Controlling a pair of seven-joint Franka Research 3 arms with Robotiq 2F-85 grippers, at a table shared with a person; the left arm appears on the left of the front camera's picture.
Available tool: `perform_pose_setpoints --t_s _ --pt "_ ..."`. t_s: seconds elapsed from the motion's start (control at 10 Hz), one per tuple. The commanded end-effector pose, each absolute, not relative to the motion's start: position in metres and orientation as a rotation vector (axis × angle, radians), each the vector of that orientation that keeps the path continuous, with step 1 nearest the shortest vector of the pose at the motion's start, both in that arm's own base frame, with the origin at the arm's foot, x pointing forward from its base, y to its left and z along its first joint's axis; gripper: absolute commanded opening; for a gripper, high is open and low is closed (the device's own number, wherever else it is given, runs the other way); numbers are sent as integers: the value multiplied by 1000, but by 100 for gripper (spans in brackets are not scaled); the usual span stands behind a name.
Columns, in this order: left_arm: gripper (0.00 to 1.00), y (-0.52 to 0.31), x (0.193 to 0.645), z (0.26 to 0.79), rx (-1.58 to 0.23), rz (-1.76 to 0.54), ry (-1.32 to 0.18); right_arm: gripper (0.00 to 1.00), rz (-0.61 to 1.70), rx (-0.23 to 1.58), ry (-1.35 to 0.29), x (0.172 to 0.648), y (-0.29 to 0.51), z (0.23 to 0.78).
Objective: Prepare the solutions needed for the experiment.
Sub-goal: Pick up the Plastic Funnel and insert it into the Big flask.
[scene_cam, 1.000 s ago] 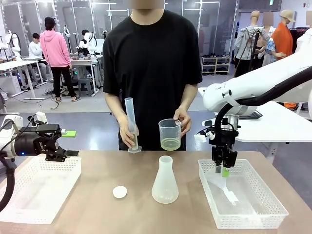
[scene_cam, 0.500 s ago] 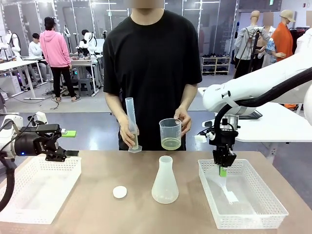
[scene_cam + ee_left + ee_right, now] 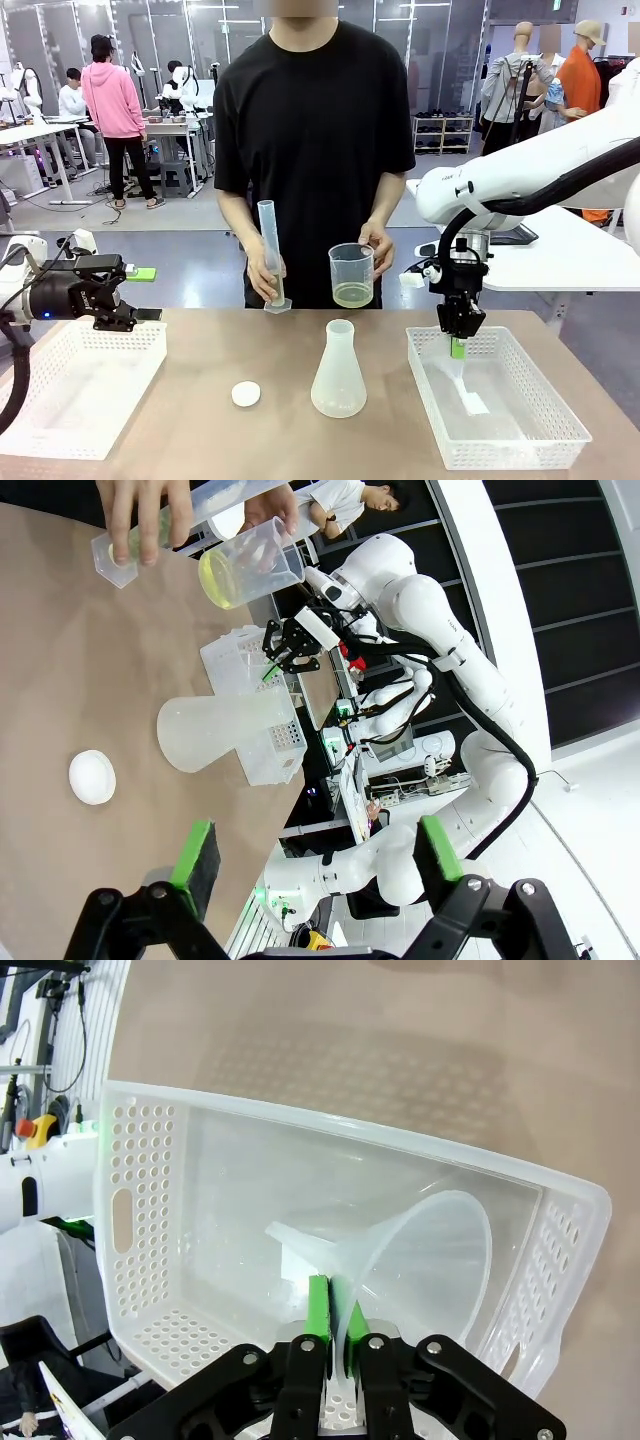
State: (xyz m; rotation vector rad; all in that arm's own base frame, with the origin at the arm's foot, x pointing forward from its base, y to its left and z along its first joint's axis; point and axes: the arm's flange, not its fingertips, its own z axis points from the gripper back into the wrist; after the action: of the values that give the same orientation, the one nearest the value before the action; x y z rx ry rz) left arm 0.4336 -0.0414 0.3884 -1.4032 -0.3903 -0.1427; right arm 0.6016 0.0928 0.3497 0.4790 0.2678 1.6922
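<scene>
The person holds a clear beaker (image 3: 351, 272) with a shallow layer of pale yellow solution (image 3: 351, 294) in one hand and a tall graduated cylinder (image 3: 268, 252) in the other. The solution (image 3: 222, 580) also appears in the left wrist view. A frosted conical flask (image 3: 338, 370) stands at mid-table, with a white cap (image 3: 245, 394) to its left. My right gripper (image 3: 458, 342) is shut on the rim of a clear funnel (image 3: 430, 1245), held tilted just above the right basket's floor. Above the left basket, my left gripper (image 3: 147, 294) stands open with nothing between its fingers.
A white perforated basket (image 3: 40, 420) sits at the table's left front and another (image 3: 520, 450) at the right front. The flask (image 3: 225, 730) and cap (image 3: 92, 777) lie between them. The person stands at the far edge.
My right gripper has closed on the funnel. The person's beaker has drifted a little to the right. The left arm has stayed still.
</scene>
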Motion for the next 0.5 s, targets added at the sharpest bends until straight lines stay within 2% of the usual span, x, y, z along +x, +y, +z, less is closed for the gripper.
perform_pose_setpoints --t_s 0.0,0.3,0.4 --pt "100 -44 434 391 -1434 -134 -409 0 1635 363 233 582 100 376" --pt "100 -44 434 391 -1434 -134 -409 0 1563 201 105 548 114 434" --pt "100 -44 434 391 -1434 -134 -409 0 1558 94 47 532 119 460"
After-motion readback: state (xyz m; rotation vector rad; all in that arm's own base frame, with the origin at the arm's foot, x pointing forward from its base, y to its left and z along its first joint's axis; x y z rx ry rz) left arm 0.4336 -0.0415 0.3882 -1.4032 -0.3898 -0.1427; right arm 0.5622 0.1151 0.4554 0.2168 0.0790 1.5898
